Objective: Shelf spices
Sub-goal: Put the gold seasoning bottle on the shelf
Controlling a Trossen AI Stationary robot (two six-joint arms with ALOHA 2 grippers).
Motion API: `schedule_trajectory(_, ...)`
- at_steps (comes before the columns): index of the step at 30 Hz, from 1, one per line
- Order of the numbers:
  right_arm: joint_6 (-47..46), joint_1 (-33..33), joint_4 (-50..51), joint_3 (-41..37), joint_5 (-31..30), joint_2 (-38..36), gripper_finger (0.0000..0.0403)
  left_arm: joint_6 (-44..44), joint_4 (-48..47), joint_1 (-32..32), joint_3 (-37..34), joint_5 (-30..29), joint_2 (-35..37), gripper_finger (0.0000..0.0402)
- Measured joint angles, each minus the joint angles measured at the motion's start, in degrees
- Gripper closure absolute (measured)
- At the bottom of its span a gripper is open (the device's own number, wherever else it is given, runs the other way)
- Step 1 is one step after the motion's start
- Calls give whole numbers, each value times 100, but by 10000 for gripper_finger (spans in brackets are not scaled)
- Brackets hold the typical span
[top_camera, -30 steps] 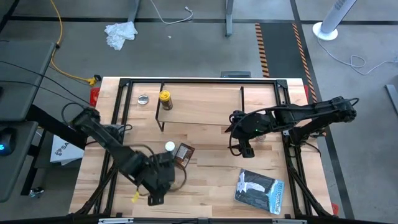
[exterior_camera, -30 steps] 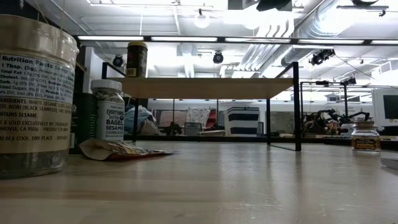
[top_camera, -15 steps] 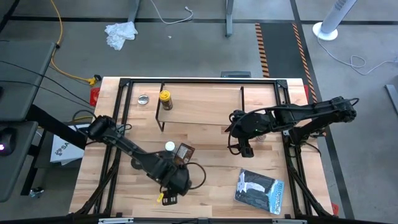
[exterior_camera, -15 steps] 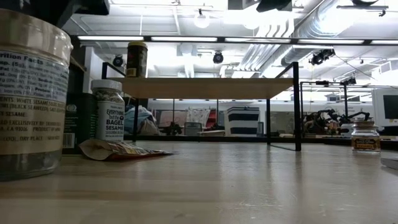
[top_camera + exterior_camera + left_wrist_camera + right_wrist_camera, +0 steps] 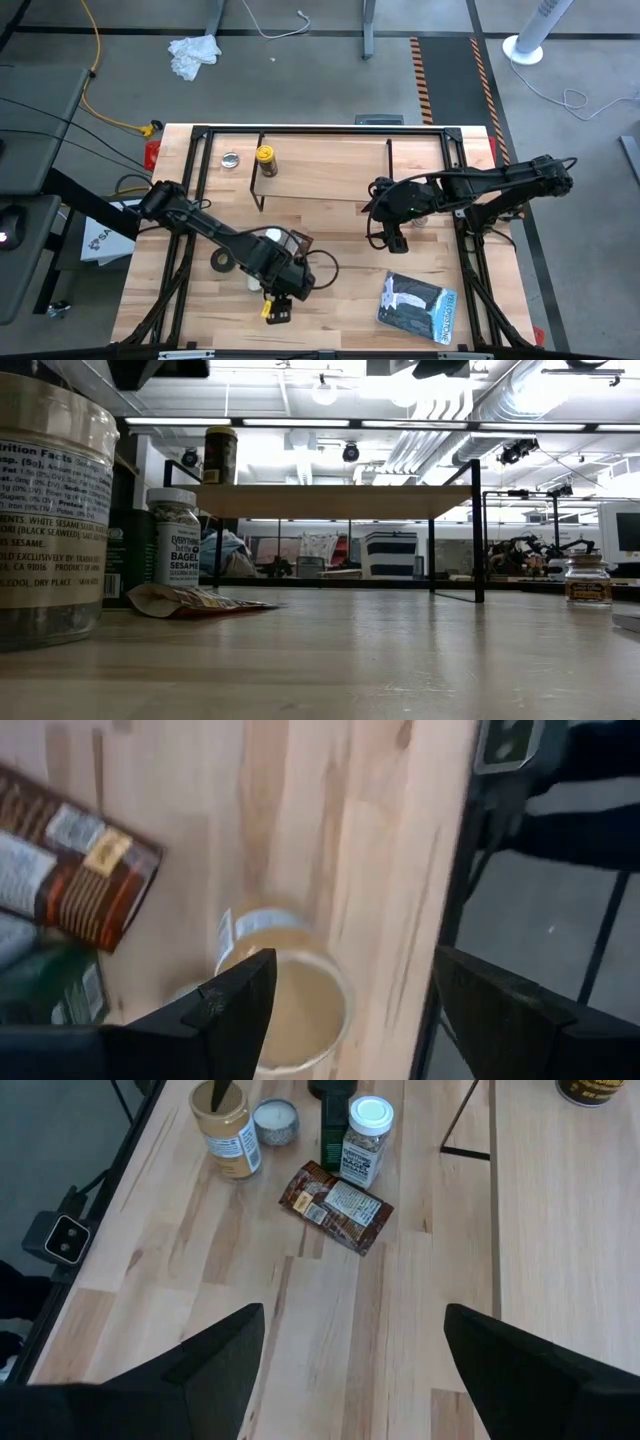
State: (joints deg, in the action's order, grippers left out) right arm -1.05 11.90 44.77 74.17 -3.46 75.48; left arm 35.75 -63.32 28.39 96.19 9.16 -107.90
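- Where the left arm reaches in from the desk's left edge, the left gripper [image 5: 280,290] hangs near the front edge, left of the middle, pointing down.
- Its jaws stand wide over the tan-lidded jar [image 5: 288,1005]. One finger [image 5: 235,1010] overlaps the lid's rim and the other is clearly apart from it, so the jar is not gripped.
- That jar stands upright on the desk with its lid on; its contents are hidden.
- Just behind it are the flat brown packet [image 5: 335,1205], lying flat, the upright white-capped bottle [image 5: 364,1127], and beside that the dark bottle [image 5: 335,1115] and a small round tin [image 5: 275,1120].
- A black tape roll [image 5: 222,261] lies to the left of the arm, toward the desk's left edge.
- The right gripper [image 5: 393,240] hovers right of the middle with its jaws spread wide and nothing between them, off the shelf's right front corner.
- The tiny brown-topped jar [image 5: 420,218] stands just beside that arm, toward the right edge.
- The shelf [image 5: 320,178] runs along the back half of the desk. Only the yellow-lidded jar [image 5: 265,158] stands on it, at its left end.
- A silvery tin [image 5: 231,159] sits near the back left corner, and a dark printed packet [image 5: 415,305] lies near the front right corner.
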Motion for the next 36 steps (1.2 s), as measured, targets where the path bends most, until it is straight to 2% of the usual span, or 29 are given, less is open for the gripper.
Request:
schedule_trajectory(7,23,0,2,0,0,0,95,436,-274,58,115,-86,9,135)
schedule_trajectory(15,153,-2,0,0,-70,0,95,-268,-364,-39,117,-178,15,125)
schedule_trajectory(20,152,-2,2,0,-85,0,95,-224,-580,-30,116,-490,54,60)
schedule_trajectory(24,153,-2,2,1,-88,0,95,395,-778,62,48,-651,245,9)
schedule_trajectory(26,153,-2,2,0,-126,0,95,764,-840,195,18,-1020,351,6)
schedule_trajectory(29,154,-2,2,0,-278,0,95,1318,-901,586,25,-2193,490,9)
schedule_trajectory(31,156,-29,2,0,-308,0,95,1644,-1001,841,27,-2651,491,10)
schedule_trajectory(34,147,-92,2,0,-313,0,95,1987,-1011,1059,16,-2734,413,10)
schedule_trajectory(36,146,-118,2,0,-315,0,95,1951,-1016,1132,18,-2545,426,10)
